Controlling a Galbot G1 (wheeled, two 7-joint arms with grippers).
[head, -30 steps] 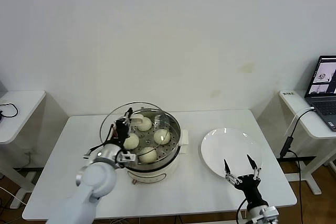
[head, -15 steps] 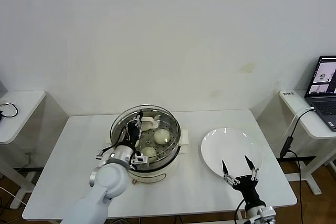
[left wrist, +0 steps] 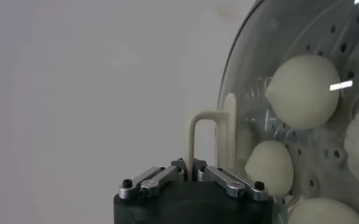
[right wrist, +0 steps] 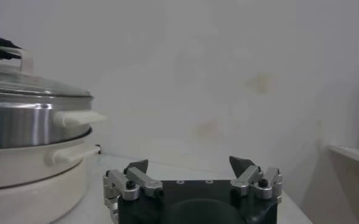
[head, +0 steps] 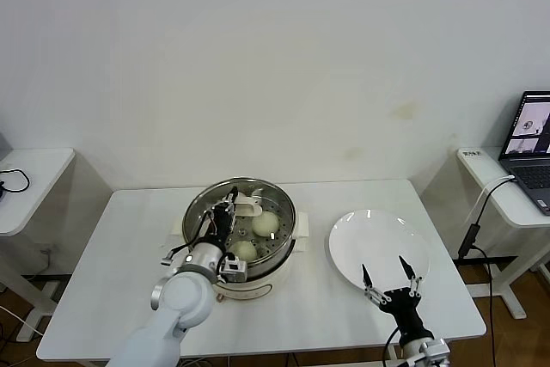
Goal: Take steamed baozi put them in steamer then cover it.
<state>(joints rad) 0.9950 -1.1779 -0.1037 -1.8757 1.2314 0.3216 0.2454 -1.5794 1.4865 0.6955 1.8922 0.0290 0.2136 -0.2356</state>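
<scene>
The left gripper [head: 225, 214] is clamping the handle of the cover [head: 241, 212], which is sitting over the steamer [head: 258, 277]. Baozi [head: 265, 223] are showing through the glass. The right gripper [head: 384, 278] is hanging with its fingers spread, just at the near edge of the plate [head: 378, 238], on the table [head: 112, 247].

cover [head: 241, 217] blocks steamer [head: 258, 274] top, plate [head: 378, 247] bare

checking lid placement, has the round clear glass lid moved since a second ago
Yes: the round clear glass lid, held by the left gripper, moved right, from overhanging the steamer's left side to centred on it.
</scene>
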